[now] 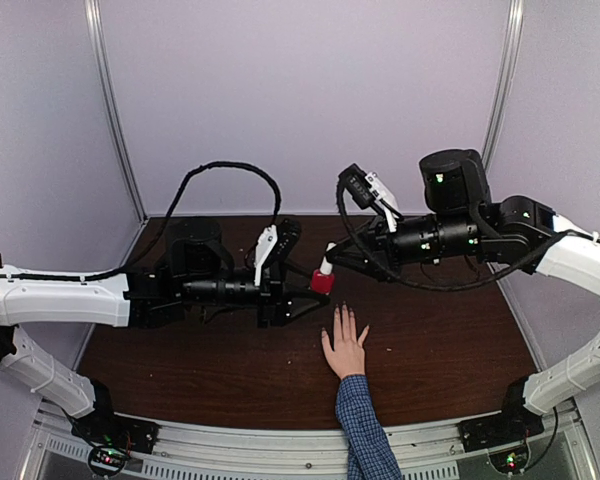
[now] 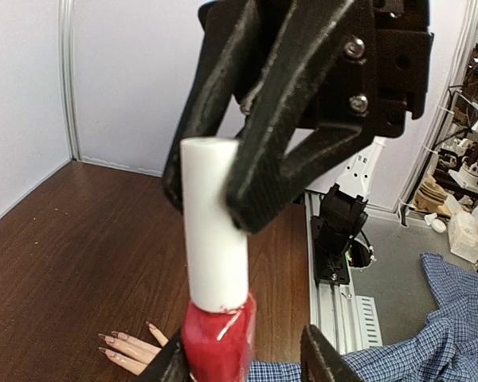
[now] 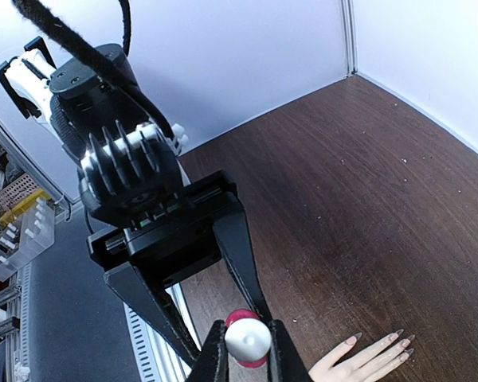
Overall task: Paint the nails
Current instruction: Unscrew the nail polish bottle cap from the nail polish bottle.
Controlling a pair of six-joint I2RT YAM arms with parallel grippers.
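Both arms meet above the middle of the dark brown wooden table [image 1: 450, 350], sharing the small red glass polish bottle [image 1: 322, 283] with its tall white cylindrical cap [image 2: 213, 231]. The right pincer [image 3: 247, 344] is clamped tight on the white cap — from its wrist view the cap's round top sits squeezed between the two black fingers. The left pincer [image 2: 243, 362] brackets the red body, but its jaws look parted, and I cannot tell whether they grip the glass at all.

The light-skinned hand in a blue checked sleeve [image 1: 345, 345] lies flat toward the near edge, just below the bottle, fingers spread. Its long pointed nails [image 2: 115, 342] look dark.

To me this is the uncapping step. Next, the left side needs a firm hold on the bottle so the right can twist and lift the cap free — brush attached, presumably — then carry it down to a nail.
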